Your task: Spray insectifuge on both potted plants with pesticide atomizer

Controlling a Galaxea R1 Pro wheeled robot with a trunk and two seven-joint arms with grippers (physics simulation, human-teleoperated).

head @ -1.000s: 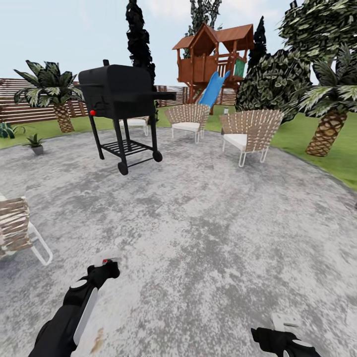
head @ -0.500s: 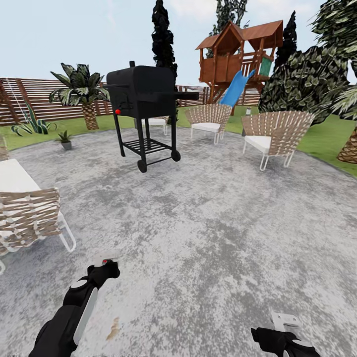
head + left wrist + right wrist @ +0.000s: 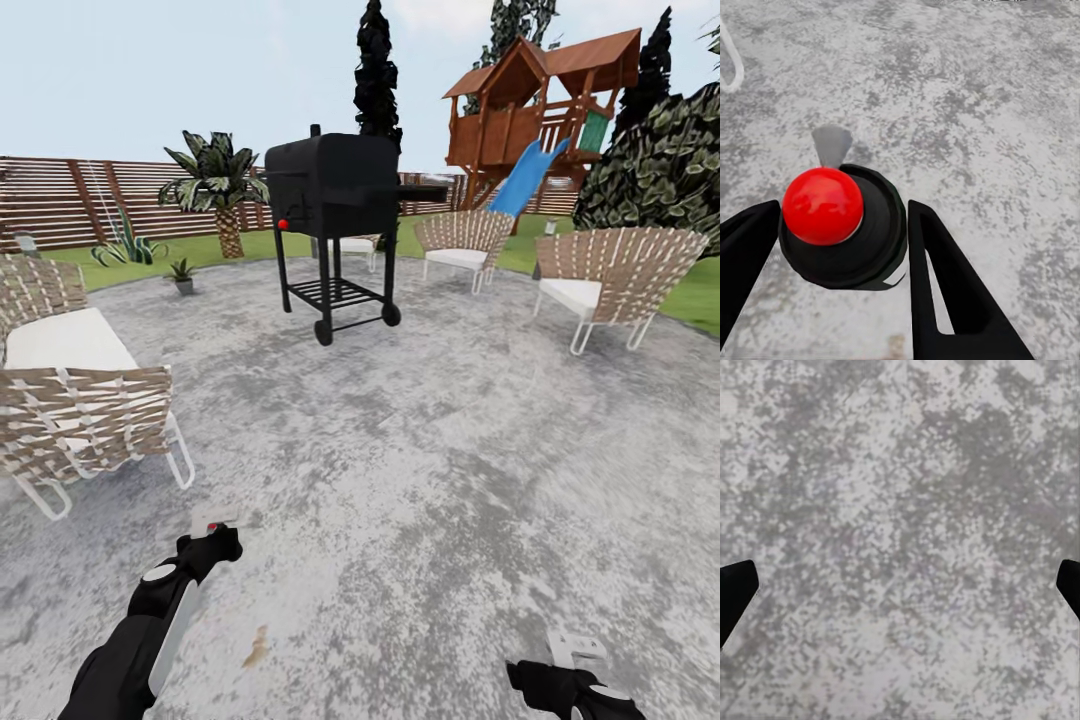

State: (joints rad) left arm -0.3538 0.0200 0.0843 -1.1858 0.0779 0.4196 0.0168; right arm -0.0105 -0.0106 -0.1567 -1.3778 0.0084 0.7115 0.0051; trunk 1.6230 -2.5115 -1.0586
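My left gripper (image 3: 214, 528) hangs low over the round grey stone patio (image 3: 430, 440), shut on the pesticide atomizer (image 3: 862, 247). In the left wrist view the atomizer is a dark round body with a red knob and a grey nozzle, touching both fingers (image 3: 945, 285). My right gripper (image 3: 574, 652) stands open over bare stone, its fingertips (image 3: 735, 592) far apart. One potted plant (image 3: 181, 272), a small green rosette in a grey pot, sits at the patio's far left edge. The second potted plant is out of view.
A black wheeled grill (image 3: 335, 215) stands ahead at the middle. Wicker chairs sit at near left (image 3: 80, 400), far middle (image 3: 460, 243) and right (image 3: 615, 272). Behind are a striped agave (image 3: 128, 245), a palm (image 3: 222, 190), the slatted fence (image 3: 70, 200) and a wooden playhouse (image 3: 545, 100).
The whole view has swung left, so the grill, chairs and plant sit further right in the picture. A wicker chair has come further into view at near left. Both arms hold their pose.
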